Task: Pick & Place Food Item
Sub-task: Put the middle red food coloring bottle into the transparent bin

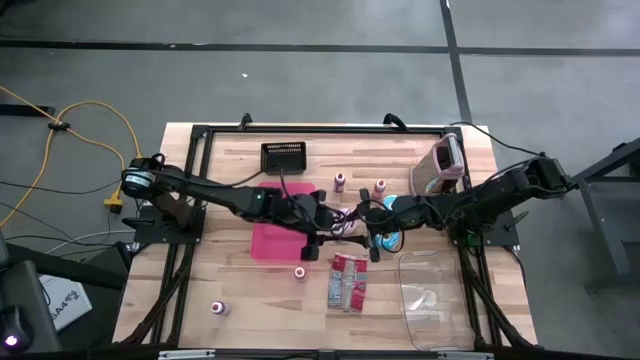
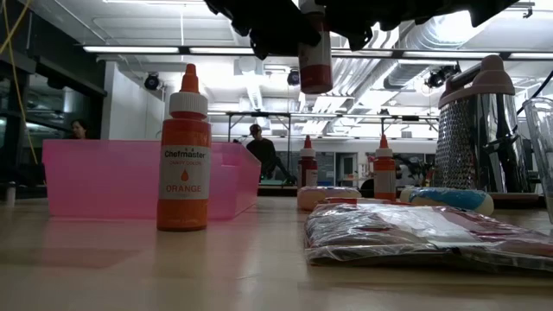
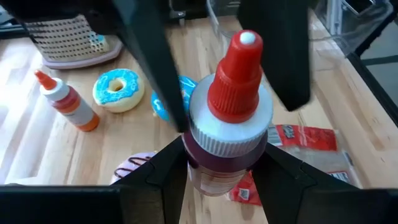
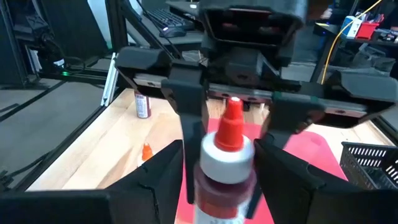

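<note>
Both grippers meet mid-table on one red-capped bottle (image 3: 230,118), lifted clear of the wood. The left gripper (image 3: 217,180) clamps its body and the right gripper (image 4: 217,168) hugs it from the opposite side, which looks like a handover. The pink bin (image 1: 283,230) sits just behind the left gripper. I count four more small bottles on the table, though a couple are tiny.

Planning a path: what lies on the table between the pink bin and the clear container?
High view: a wrapped packet lies flat between the pink bin and the clear container; a small bottle stands near the bin's corner.
</note>
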Robot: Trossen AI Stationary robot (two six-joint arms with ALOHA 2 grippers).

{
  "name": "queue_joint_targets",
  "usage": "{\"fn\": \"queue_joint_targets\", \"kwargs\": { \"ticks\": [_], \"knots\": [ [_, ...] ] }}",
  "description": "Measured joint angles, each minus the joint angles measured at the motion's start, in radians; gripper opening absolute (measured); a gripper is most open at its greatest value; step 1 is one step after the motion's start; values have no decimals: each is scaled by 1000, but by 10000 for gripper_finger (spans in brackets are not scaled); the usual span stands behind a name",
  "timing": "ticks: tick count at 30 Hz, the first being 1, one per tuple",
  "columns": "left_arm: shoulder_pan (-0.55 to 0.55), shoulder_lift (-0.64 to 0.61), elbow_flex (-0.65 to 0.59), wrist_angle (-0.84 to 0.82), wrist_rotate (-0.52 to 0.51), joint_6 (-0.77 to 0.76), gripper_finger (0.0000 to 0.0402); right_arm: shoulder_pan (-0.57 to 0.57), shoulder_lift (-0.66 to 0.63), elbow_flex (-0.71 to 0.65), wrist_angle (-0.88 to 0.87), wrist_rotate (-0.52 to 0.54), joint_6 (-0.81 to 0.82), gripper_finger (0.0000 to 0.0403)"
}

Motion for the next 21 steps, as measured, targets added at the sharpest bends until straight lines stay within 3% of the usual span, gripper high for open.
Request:
{"fn": "queue_joint_targets", "kwargs": {
  "ticks": [21],
  "knots": [
    [0,0,0,18,0,7,155,0,0,0,9,1,-24,179]
  ]
}}
